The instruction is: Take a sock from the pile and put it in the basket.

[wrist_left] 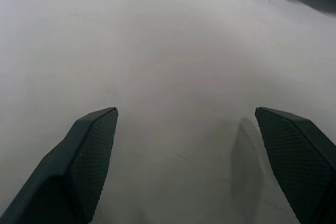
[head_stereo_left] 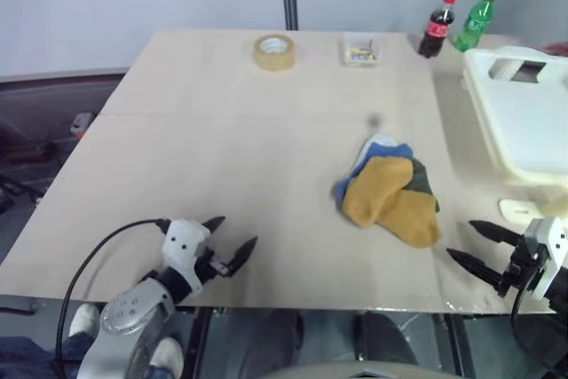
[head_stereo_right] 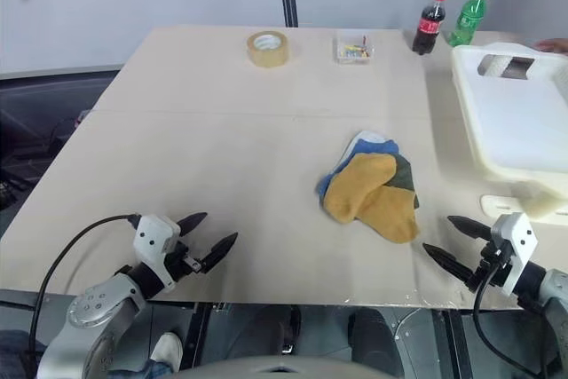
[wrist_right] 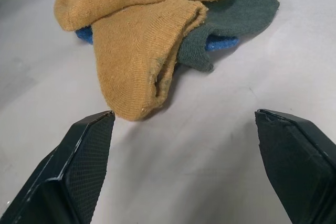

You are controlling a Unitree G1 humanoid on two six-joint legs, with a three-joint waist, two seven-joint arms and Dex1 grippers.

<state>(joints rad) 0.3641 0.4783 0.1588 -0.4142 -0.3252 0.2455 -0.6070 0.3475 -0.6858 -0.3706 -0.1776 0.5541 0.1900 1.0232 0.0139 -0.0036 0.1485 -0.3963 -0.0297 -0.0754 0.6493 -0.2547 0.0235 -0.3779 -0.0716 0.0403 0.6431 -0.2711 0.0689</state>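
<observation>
A mustard-yellow sock [head_stereo_left: 390, 201] lies on top of the pile [head_stereo_left: 383, 159] of blue, pale and dark green socks, right of the table's middle. The same sock [wrist_right: 136, 66] fills the middle of the right wrist view, a short way ahead of the fingers. At the table's right edge sits the cream-white basket [head_stereo_left: 524, 122], tilted, with a handle cut-out. My right gripper [head_stereo_left: 472, 244] is open near the front right corner, just right of the pile and holding nothing. My left gripper [head_stereo_left: 229, 239] is open at the front left over bare table, far from the socks.
At the far edge of the table stand a roll of tape [head_stereo_left: 274, 51], a small clear box [head_stereo_left: 360, 50], a cola bottle [head_stereo_left: 437, 26] and a green bottle [head_stereo_left: 474, 20]. A small white thing [head_stereo_left: 519, 210] lies in front of the basket.
</observation>
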